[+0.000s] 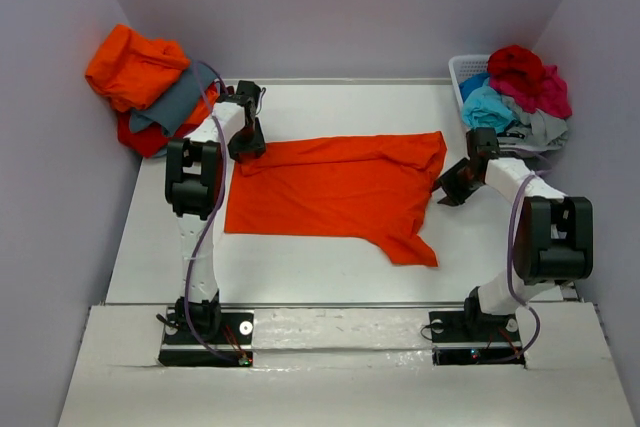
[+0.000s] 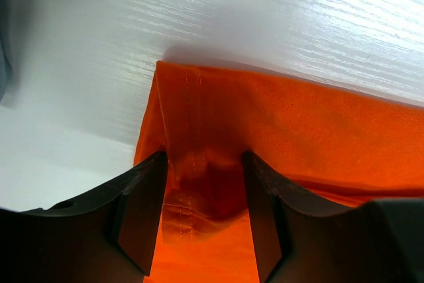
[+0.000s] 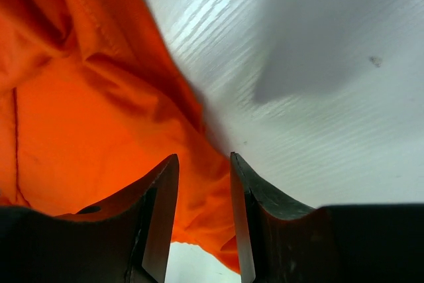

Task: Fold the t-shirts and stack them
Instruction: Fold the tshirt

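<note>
**Orange-red short-sleeved cloth t-shirt (image 1: pixel 330 192): spread on tabletop, held at neither end**

Position: the shirt lies flat across the middle of the white tabletop (image 1: pixel 300 282), long axis running left to right. One sleeve points toward the near right. A few shallow wrinkles along the far edge.

Left pincer (image 1: pixel 246 145) (image 2: pixel 205 157): down on the shirt's far-left corner. Gap over half open, a pucker of stitched hem lying loose between the fingers. Reads as not gripping the cloth.

Right pincer (image 1: pixel 452 189) (image 3: pixel 204 157): at the shirt's right edge. Narrower gap, with nothing caught between the fingers.

Elsewhere: a heap of orange, grey and red cloth shirts (image 1: pixel 150 87) sits at the far-left corner. A white slatted plastic basket (image 1: pixel 462 72) at the far right holds red, crimson, turquoise and grey shirts (image 1: pixel 520 92), which spill over its rim.
</note>
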Controlling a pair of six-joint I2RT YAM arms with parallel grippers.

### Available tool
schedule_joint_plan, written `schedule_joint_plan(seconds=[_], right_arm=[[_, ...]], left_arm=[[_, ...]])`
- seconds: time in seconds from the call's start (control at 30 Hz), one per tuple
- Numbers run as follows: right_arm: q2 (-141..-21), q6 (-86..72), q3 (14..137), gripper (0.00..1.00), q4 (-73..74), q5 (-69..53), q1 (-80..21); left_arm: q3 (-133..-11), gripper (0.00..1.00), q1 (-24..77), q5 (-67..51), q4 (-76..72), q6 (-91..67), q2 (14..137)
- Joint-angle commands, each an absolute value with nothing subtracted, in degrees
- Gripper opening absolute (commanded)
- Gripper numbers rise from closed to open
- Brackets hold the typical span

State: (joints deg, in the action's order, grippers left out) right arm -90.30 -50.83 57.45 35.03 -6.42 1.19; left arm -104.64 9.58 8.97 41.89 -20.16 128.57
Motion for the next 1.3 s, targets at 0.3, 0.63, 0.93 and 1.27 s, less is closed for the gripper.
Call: schedule_joint_plan(seconds=[0.3,0.63,0.93,1.27], right_arm=[[-94.91,-54.58,55.28,0.41,29.62,-7.11,4.13],[-98.70,-54.40,57.83,0.41,29.00,-7.56,4.13],[-100.72,-54.23,59.76,0.41,28.92,-8.26,4.13],[-104.94,-53.00,63.19,0.37,29.53,-8.79,4.13]], left_arm=[[-104.33,0.61,8.35,9.58,42.63,-19.60,128.76],[-104.50,0.61,8.35,9.49,42.63,-19.60,129.20],[-105.20,0.61,7.82,9.32,42.71,-19.51,129.90],[-105.82,0.61,7.82,9.23,42.89,-19.42,130.43]])
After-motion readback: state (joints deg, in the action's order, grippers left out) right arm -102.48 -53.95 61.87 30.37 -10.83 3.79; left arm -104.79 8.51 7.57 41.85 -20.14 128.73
